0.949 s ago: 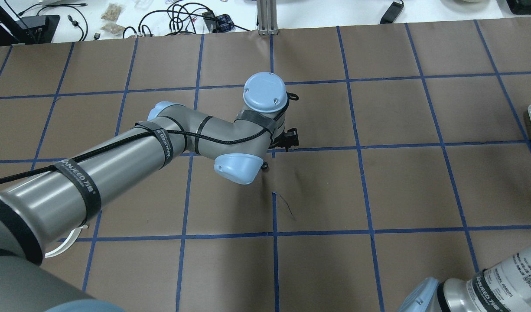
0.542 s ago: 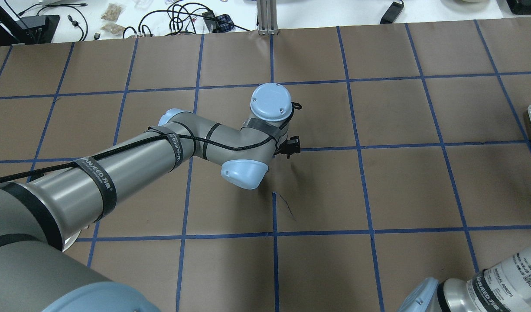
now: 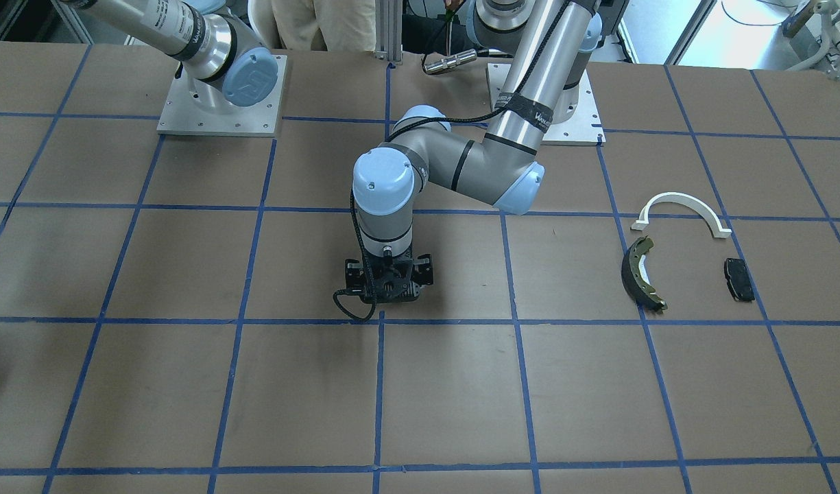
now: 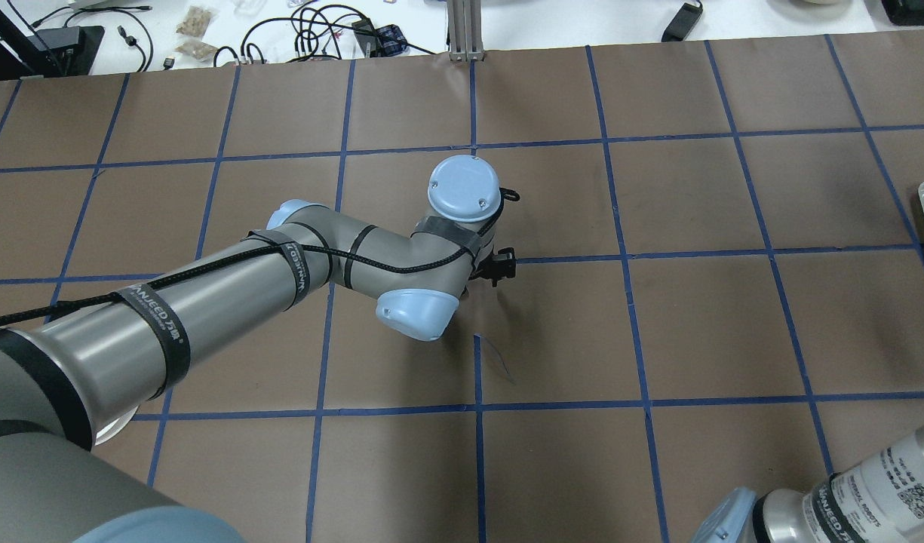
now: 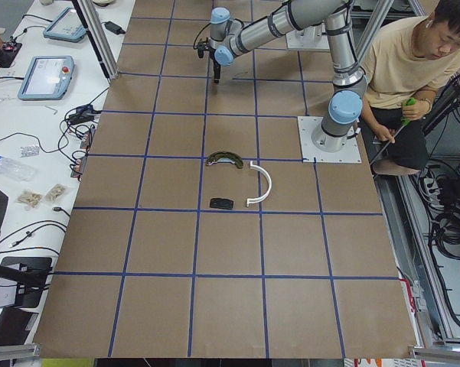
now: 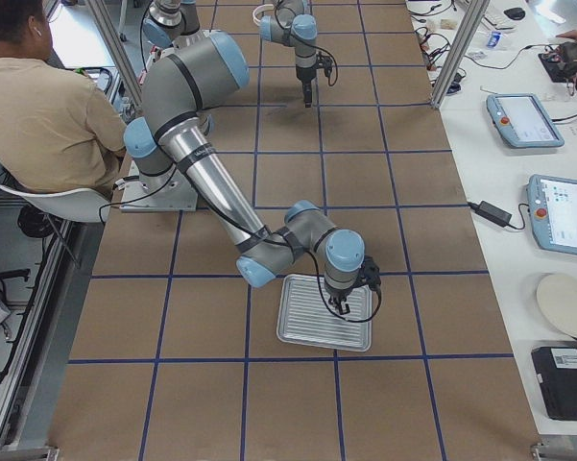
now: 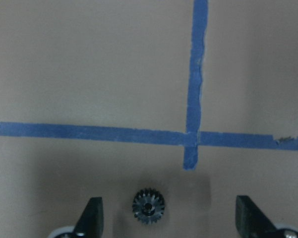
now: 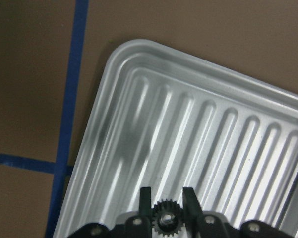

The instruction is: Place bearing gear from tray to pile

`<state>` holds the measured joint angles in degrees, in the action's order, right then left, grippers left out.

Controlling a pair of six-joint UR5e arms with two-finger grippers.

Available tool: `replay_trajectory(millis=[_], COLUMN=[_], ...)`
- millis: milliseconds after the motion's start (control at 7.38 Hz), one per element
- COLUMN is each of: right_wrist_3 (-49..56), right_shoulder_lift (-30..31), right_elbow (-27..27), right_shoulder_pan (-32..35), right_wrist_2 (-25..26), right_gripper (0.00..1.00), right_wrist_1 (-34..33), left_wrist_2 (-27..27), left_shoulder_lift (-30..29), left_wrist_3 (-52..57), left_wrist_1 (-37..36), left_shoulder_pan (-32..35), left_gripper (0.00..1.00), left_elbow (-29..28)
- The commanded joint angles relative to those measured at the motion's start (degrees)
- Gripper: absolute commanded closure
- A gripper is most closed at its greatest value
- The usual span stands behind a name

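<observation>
Left wrist view: soft focus throughout. Left pincer (image 7: 169, 213) shows only the ends of two fingers (image 7: 93, 218); the rest is cut by the bottom edge. Second gear (image 7: 149, 206) between them is blurred, teeth hard to count.

Right wrist view: bearing gear (image 8: 164, 218) sits between the right pincer (image 8: 167, 198) fingers, lower teeth in view. Tray (image 8: 198, 139) runs off the right and bottom edges.

Overhead: left pincer almost wholly under its own wrist, fingers unseen. Left arm (image 4: 205, 302) covers the pile (image 3: 640, 274). Tray clipped by right edge; right arm (image 4: 869, 483) clipped at bottom corner.

Front view: left pincer's fingertips hidden beneath its body, second gear with them. Right arm cut at top edge.

Side views: both gears too small to make out.
</observation>
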<state>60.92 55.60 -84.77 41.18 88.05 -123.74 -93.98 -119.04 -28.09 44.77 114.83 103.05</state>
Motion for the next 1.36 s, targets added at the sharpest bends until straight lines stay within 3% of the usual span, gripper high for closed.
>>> replay_trajectory(millis=[0, 271, 542, 678, 949, 1220], right_wrist_3=[-1.58, -4.48, -9.46, -12.98, -16.52, -16.88], right_shoulder_lift=[2.49, 3.02, 3.98, 6.51, 9.26, 9.35], right_elbow=[-1.36, -1.63, -3.90, -6.70, -9.45, -9.71], right_shoulder_pan=[3.89, 6.62, 9.61, 11.71, 13.14, 13.49], right_wrist_2=[-0.07, 0.19, 0.80, 0.89, 0.98, 0.89], right_gripper=[0.86, 0.87, 0.89, 0.89, 0.89, 0.89], right_wrist_1=[0.17, 0.52, 0.96, 0.87, 0.78, 0.96], left_wrist_2=[0.02, 0.38, 0.38, 0.55, 0.46, 0.46], left_shoulder_lift=[0.04, -0.48, -0.66, -0.49, -0.40, 0.82], left_wrist_3=[0.05, 0.05, 0.05, 0.05, 0.05, 0.14], left_wrist_1=[-0.04, -0.04, -0.04, 0.05, 0.14, 1.62], left_shoulder_pan=[-0.04, -0.13, -0.13, -0.13, -0.13, -1.00], left_gripper=[0.39, 0.50, 0.51, 0.59, 1.00, 1.00], left_elbow=[0.05, 0.13, 0.05, 0.05, 0.05, -1.26])
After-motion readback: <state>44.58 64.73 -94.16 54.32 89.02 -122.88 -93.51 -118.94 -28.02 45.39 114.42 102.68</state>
